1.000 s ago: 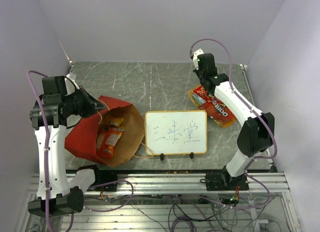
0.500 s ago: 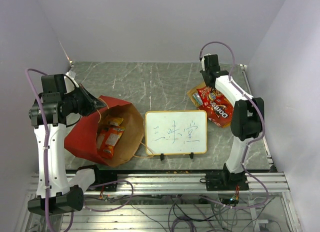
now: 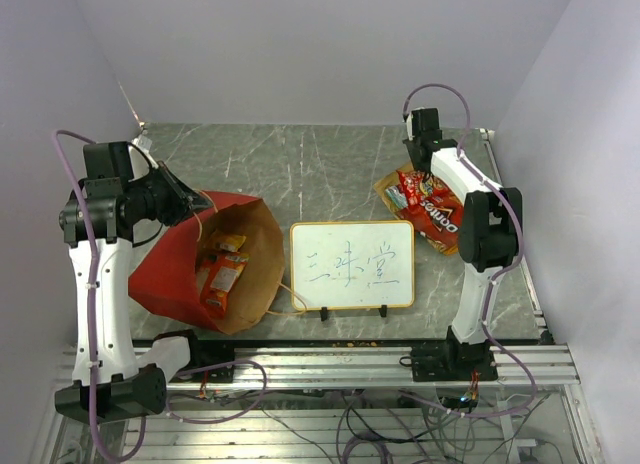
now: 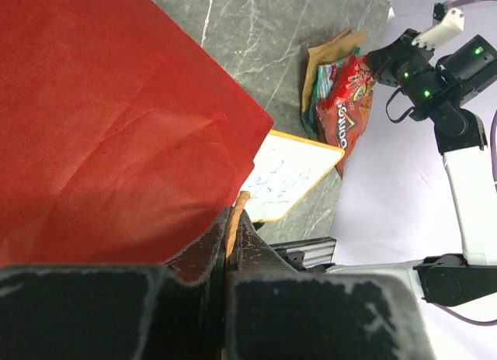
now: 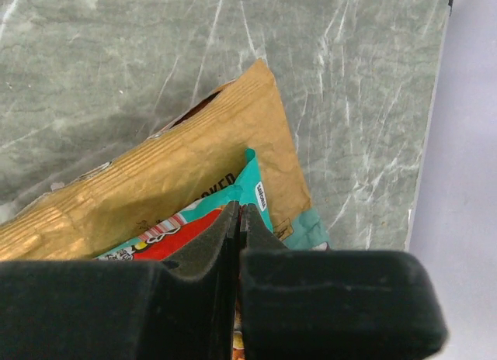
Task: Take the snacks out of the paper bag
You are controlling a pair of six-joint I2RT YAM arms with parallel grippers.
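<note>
Soft, even light from above fills the overhead view: the grey bench (image 3: 330,174) shows no harsh glare, the whiteboard (image 3: 351,264) is bright but still legible, and the inside of the paper bag (image 3: 255,246) lies in mild shade. In the left wrist view the left gripper (image 4: 229,244) is a dark, blurred mass at the bottom, shading the red paper above it. In the right wrist view the right gripper (image 5: 239,228) is equally dark and soft, the bench crisp, with a dull sheen on the gold packet (image 5: 171,174).
</note>
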